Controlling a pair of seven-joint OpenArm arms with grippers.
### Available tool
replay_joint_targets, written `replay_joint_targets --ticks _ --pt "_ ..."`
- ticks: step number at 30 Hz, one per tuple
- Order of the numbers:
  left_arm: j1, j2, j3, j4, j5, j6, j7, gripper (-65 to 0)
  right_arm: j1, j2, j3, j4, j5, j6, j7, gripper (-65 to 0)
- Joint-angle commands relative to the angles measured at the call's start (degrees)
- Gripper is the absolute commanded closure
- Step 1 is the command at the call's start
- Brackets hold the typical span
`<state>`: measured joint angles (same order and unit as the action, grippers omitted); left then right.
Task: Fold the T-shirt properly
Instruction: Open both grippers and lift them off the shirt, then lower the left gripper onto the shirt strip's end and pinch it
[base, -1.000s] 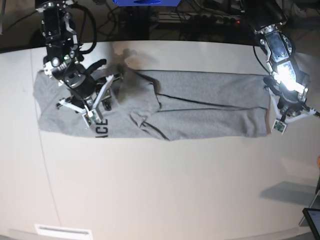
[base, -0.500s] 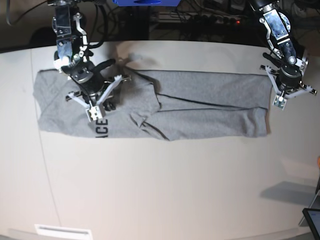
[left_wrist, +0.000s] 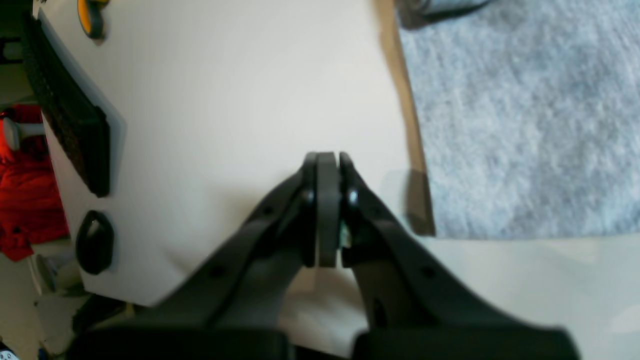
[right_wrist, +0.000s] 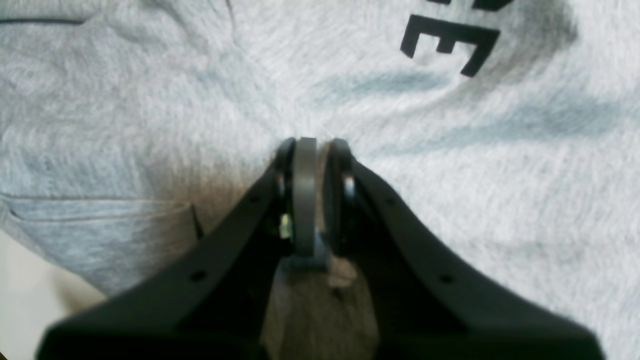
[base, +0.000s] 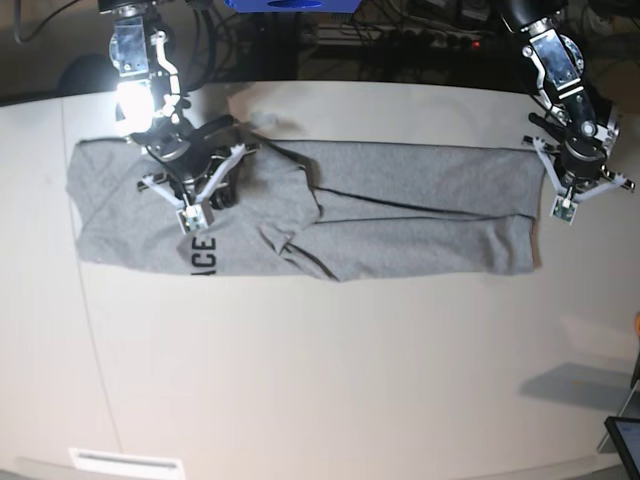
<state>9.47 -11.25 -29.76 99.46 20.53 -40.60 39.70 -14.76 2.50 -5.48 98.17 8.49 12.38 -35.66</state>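
The bare cream counter (base: 320, 380) fills the near ground, smooth and matte. Beyond it the T-shirt (base: 420, 220) lies stretched across the counter as a long band, already folded lengthwise: soft heather-grey knit, faintly fuzzy, with a diagonal ridge and a bunched lump near its middle and black block letters (base: 203, 254) showing at the near edge toward the right arm's end.

The right tool (base: 193, 219) hangs over that lettered end; its wrist view shows the jaws drawn nearly together with a thin gap and no cloth pinched between them. The left tool (base: 566, 212) sits just off the opposite short edge, over bare counter, jaws pressed fully together on nothing.

The step in hand looks like getting a fresh hold for the crosswise fold. To do it well, each tool would want to spread its jaws, come down at an end corner and catch every layer at once, since loose knit slips. The middle bunching would best be pulled flat first.
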Motion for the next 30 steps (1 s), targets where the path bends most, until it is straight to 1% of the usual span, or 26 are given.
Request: replay_joint_targets --ticks 1,2,3,5,7,9,11,14,16,19,21,22,23,24,28,30 --pt "-1.69 -1.02 -0.35 -0.69 0.08 0.6 1.4 -2.7 0.3 -0.09 0.16 0.77 0.26 0.23 0.54 -6.5" --pt "-2.75 -1.37 -0.35 -2.1 0.08 0.6 3.42 -6.2 0.3 -0.09 0.16 0.77 0.26 0.23 0.54 -6.5" --pt "-3.98 -1.9 -0.35 -3.42 0.08 0.6 5.0 -11.4 0.3 -0.09 0.16 0.77 0.26 0.23 0.54 -6.5" --pt "-5.56 -2.16 -0.35 -5.53 -0.36 0.6 5.88 -20.5 0.3 -0.09 0.16 0.77 0.26 0.23 0.54 -6.5" --pt "-6.18 -2.6 -0.62 -6.05 -4.31 0.6 6.06 -27.5 0.3 -0.09 0.16 0.77 0.26 0.23 0.54 -6.5" --pt "-6.18 -3.74 -2.37 -5.17 -10.64 0.6 6.58 -31.1 0.3 -0.09 0.16 0.77 0.26 0.23 0.54 -6.5" --pt "-6.44 -4.62 -4.84 -4.03 -18.38 0.6 11.07 -31.9 0.3 -0.09 0.16 0.77 0.26 0.23 0.54 -6.5" --pt "-7.15 -8.05 -8.0 -4.3 -31.57 0.6 17.66 -31.9 0.3 0.0 0.16 0.77 0.26 0.23 0.54 -6.5" --pt "-6.79 -11.04 -10.02 -5.97 -41.5 0.6 20.56 -31.9 0.3 0.0 -0.02 0.77 0.26 0.23 0.54 -6.5" --pt "-5.56 -15.79 -11.87 -10.19 -57.24 0.6 22.76 -31.9 0.3 0.0 -0.11 0.77 0.26 0.23 0.45 -6.5" --pt "-4.16 -19.13 -11.25 -14.23 -67.7 0.6 23.2 -31.9 0.3 0.0 -0.11 0.77 0.26 0.23 0.45 -6.5" --pt "-3.89 -20.18 -10.55 -15.99 -71.04 0.6 23.2 -31.9 0.3 0.0 -0.11 0.77 0.26 0.23 0.45 -6.5" --pt "-3.8 -21.06 -9.67 -17.75 -73.41 0.6 23.2 -31.9 0.3 0.0 -0.11 0.77 0.26 0.23 0.45 -6.5" --pt "-3.8 -21.77 -8.62 -19.06 -74.38 0.6 23.2 -31.9 0.3 0.0 -0.11 0.77 0.26 0.23 0.45 -6.5" --pt "-4.07 -22.29 -4.66 -22.23 -74.47 0.6 22.93 -31.9 -0.05 0.09 -0.11 0.77 0.26 0.41 0.45 -6.5" --pt "-4.07 -21.94 -4.4 -22.58 -74.64 0.6 22.93 -31.7 -0.14 0.09 -0.11 0.77 0.26 0.5 0.45 -6.5"
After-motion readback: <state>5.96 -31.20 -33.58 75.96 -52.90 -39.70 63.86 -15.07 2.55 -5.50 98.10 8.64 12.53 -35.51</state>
